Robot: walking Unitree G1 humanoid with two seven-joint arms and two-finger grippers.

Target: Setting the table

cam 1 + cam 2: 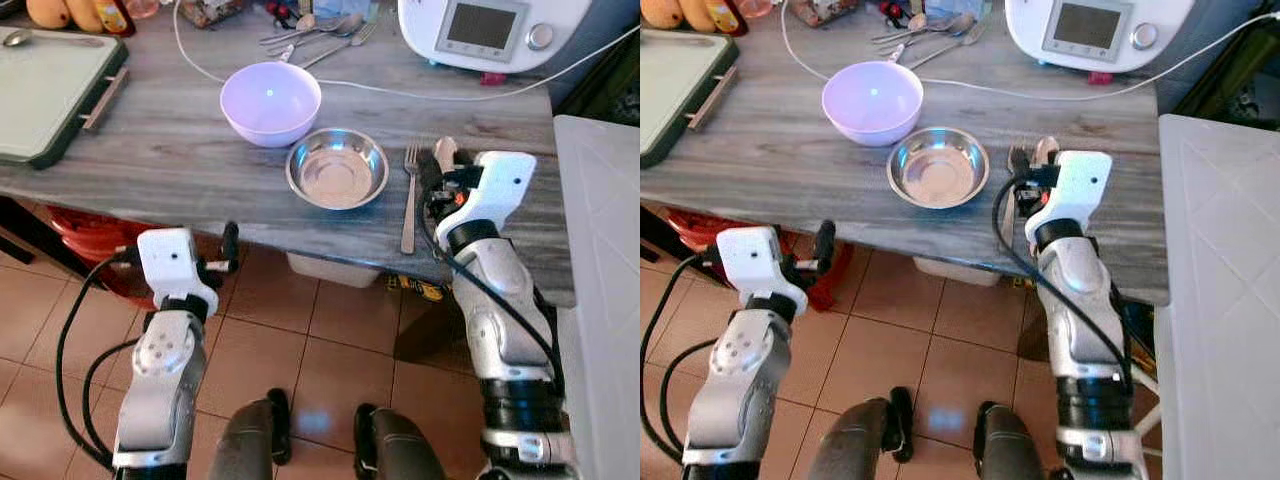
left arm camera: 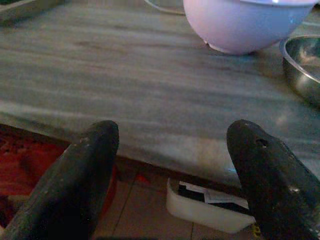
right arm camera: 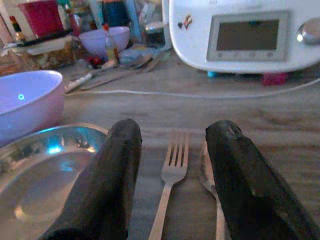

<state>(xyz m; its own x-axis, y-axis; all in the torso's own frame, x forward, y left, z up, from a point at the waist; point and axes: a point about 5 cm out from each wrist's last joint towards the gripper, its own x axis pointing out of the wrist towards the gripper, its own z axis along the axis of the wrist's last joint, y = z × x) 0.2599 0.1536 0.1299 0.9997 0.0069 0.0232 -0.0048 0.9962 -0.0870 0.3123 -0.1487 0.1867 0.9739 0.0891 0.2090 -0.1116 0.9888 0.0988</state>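
- Right pincer (image 3: 172, 175) sits low over the grey wood-grain tabletop (image 1: 170, 130), its two black fingers spread apart and gripping nothing.
- Between those fingers lies the fork (image 1: 409, 195), flat on the tabletop with its tines pointing toward the back.
- A spoon (image 3: 209, 172) lies just beside the fork, on the side away from the bowls, partly hidden under one finger.
- The steel bowl (image 1: 337, 167) stands just to the left of the fork, upright and empty, near the front edge.
- The lilac bowl (image 1: 270, 102) stands behind the steel bowl and slightly left, the two rims close together; touching or not, I cannot tell.
- Left pincer (image 2: 172, 150) hangs in front of the tabletop's edge, slightly higher than its surface, fingers wide apart with nothing between them.
- At the back, a white kitchen appliance (image 1: 490, 32) with a grey screen and a round knob; no brand or lettering can be read on it.
- A white cable (image 1: 400, 93) runs across the tabletop behind the bowls.
- Loose cutlery (image 1: 320, 35) lies at the back near the appliance.
- A pale tray (image 1: 50, 95) with a dark rim and a bar handle rests at the far left, a spoon on its back corner.
- Under the tabletop, a white tub (image 2: 205, 210) stands on the tiled floor; a label shows on it, too blurred to read.
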